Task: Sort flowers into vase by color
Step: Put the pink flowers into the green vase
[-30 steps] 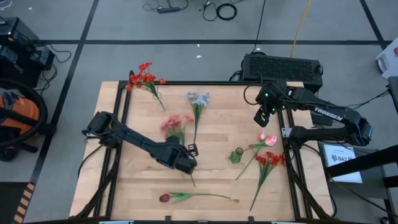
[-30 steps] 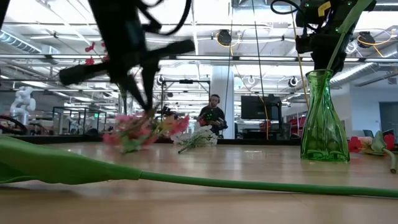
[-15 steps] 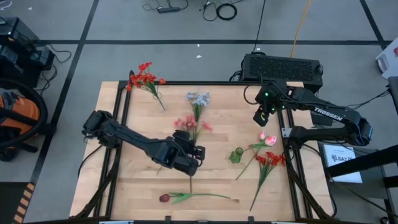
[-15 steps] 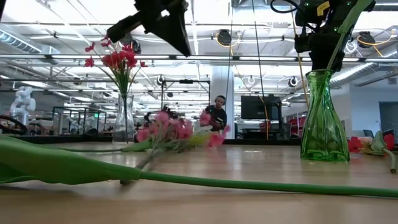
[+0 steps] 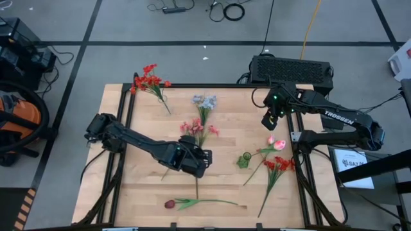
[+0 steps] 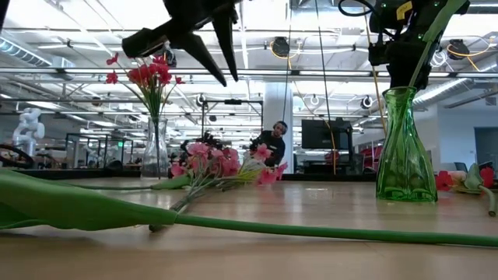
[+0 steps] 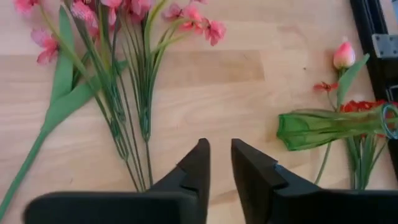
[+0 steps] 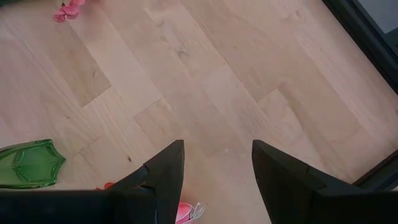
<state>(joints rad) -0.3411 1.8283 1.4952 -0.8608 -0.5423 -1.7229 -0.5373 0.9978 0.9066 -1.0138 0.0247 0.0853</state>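
Note:
The pink flowers lie flat on the table, blossoms toward the far edge and stems running toward the near edge. My left gripper hangs above those stems, narrowly open and holding nothing; the low view shows it raised well clear of them. A green vase stands upright to its right. My right gripper waits open over the table's far right, nothing between its fingers.
Red flowers stand in a clear vase at the far left. A grey-blue bunch lies mid-far. A dark red tulip lies by the near edge. A pink tulip and a red cluster lie right of the green vase.
My left gripper has risen from the table, rolled, and opened, letting go of the pink flowers. The bunch has swung toward the table's right and dropped; it now lies flat and still.

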